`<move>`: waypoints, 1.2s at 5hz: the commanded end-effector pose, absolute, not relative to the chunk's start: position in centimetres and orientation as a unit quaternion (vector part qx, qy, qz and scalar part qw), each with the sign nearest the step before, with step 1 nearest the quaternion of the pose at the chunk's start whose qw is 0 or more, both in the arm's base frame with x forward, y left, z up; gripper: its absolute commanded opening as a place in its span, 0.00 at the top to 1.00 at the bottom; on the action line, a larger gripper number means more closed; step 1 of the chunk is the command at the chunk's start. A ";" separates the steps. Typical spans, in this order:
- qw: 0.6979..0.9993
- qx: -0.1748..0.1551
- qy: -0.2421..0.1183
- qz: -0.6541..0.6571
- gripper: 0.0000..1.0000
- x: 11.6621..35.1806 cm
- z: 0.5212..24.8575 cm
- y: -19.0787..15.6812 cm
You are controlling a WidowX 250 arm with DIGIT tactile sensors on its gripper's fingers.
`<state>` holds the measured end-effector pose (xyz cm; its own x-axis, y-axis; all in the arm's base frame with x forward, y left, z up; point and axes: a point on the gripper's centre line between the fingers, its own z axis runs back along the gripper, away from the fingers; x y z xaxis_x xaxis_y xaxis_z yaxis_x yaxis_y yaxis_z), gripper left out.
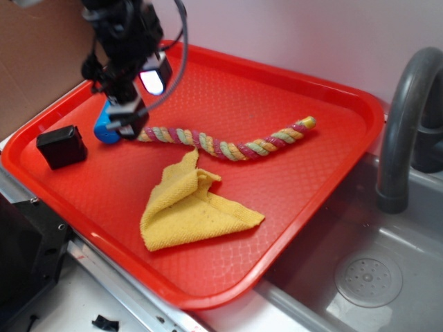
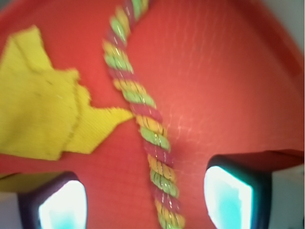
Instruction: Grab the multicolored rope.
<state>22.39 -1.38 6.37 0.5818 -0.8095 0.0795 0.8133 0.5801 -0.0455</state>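
Two wide-open jaws of the gripper (image 2: 145,198) straddle the multicolored rope (image 2: 143,119) near its end, so descend straight, staying centered, before closing, clear of the yellow cloth (image 2: 43,114).

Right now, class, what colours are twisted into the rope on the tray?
Pink, yellow and pale green, clearest in the wrist view: rope.

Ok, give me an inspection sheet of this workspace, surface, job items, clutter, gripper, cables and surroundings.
Surface: red tray, on a counter.
Job's things: multicolored rope lies wavy across the tray, one end under the gripper.
Clutter: yellow cloth, crumpled, a corner touching the rope; black box; blue object, mostly hidden by the gripper.
Grippers: gripper open, fingers either side of the rope, not closed on it.
Cables: black cable looping off the arm.
Surroundings: grey sink and faucet right of the tray; cardboard behind.
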 end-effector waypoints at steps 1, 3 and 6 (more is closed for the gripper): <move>0.885 -0.038 0.005 -0.463 0.00 22.7 2.2 -1.9; 0.882 -0.024 0.016 -0.470 1.00 22.7 1.4 -2.5; 0.930 0.056 0.023 -0.362 1.00 23.1 6.3 -3.2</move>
